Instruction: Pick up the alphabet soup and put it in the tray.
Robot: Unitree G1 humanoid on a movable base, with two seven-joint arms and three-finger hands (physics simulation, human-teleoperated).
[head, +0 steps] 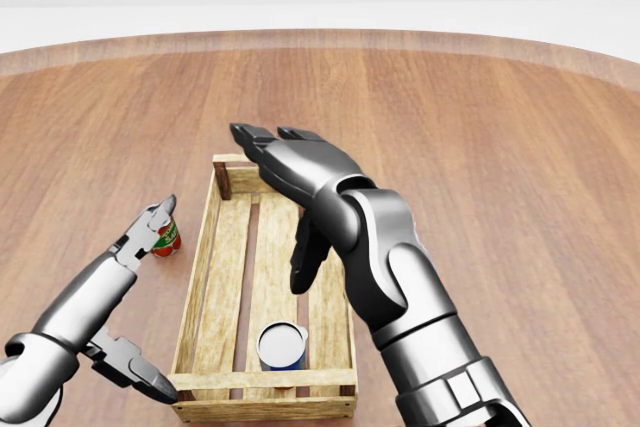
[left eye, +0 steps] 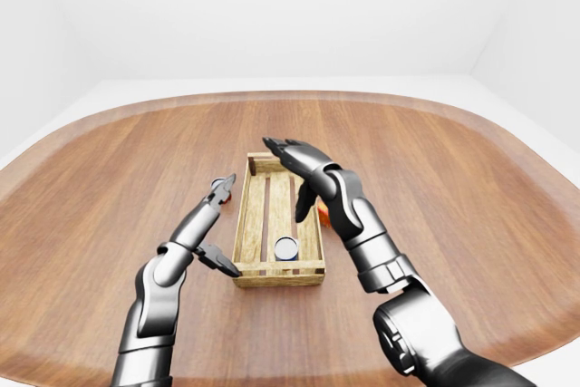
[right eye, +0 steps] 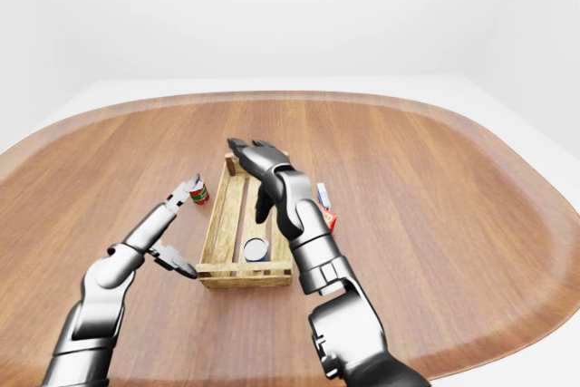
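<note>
The alphabet soup can (head: pixel 281 345), blue-sided with a pale lid, stands upright inside the wooden slatted tray (head: pixel 199 262), near the tray's bottom end in the head view. My right hand (head: pixel 286 202) hovers open above the tray's middle, fingers spread toward the top of the view, clear of the can. To the left of the tray my left hand (head: pixel 152 297) is open and empty. Its upper fingertips (head: pixel 162 211) lie close to a small red can.
A red-labelled can (head: pixel 166 238) stands on the wooden table left of the tray. Right of the tray lie a red butter box (right eye: pixel 329 218) and a small white-and-blue box (right eye: pixel 323 194), both hidden by my right arm in the head view.
</note>
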